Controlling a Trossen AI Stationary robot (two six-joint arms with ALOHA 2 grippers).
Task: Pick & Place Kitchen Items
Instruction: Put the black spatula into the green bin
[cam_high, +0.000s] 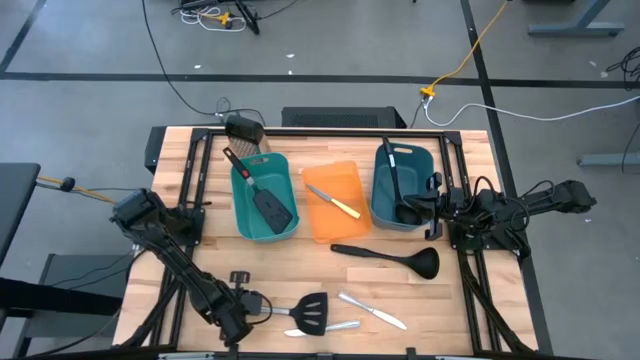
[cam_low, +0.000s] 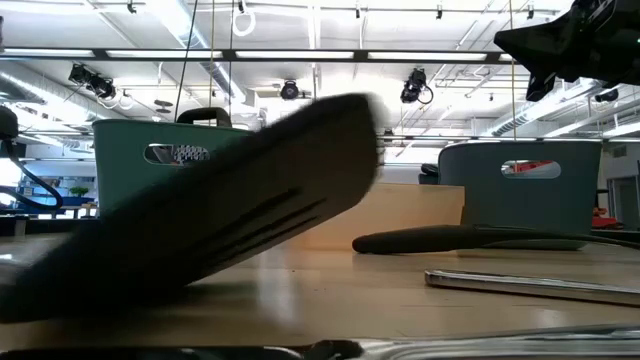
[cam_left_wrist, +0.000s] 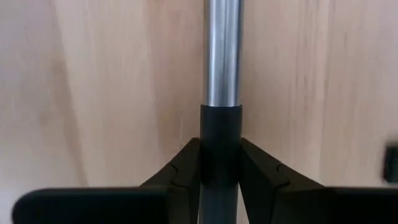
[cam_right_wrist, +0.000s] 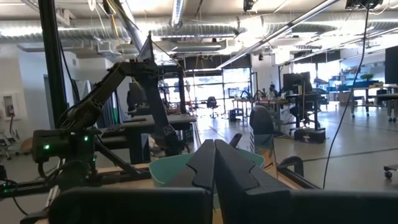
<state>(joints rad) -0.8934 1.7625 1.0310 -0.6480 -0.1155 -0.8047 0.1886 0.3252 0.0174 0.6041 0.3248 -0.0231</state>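
My left gripper (cam_high: 248, 305) is near the table's near edge, shut on a black slotted spatula (cam_high: 310, 313), whose head fills the low view (cam_low: 230, 225) and slants up. My right gripper (cam_high: 433, 205) is shut and empty, held above the right rim of the right teal bin (cam_high: 403, 188), which holds a black ladle (cam_high: 393, 185). A second spatula (cam_high: 265, 195) lies in the left teal bin (cam_high: 265, 198). A yellow-handled knife (cam_high: 335, 201) lies in the orange bin (cam_high: 335, 203). Another ladle (cam_high: 390, 258) and two silver knives (cam_high: 373, 311) (cam_high: 322, 328) lie on the table. My left gripper pinches the spatula's black grip (cam_left_wrist: 221, 124) between its two fingers (cam_left_wrist: 180, 168), close to where the silver shaft (cam_left_wrist: 222, 56) begins. The fingers come from above and lie across the handle. The spatula's head is tilted; whether it rests on the table I cannot tell.
The three bins stand in a row across the table's middle. Bare wood lies between the bins and the near edge, apart from the ladle, the knives, the held spatula and my left arm. Dark rails run along the table's left and right sides (cam_high: 195, 190).
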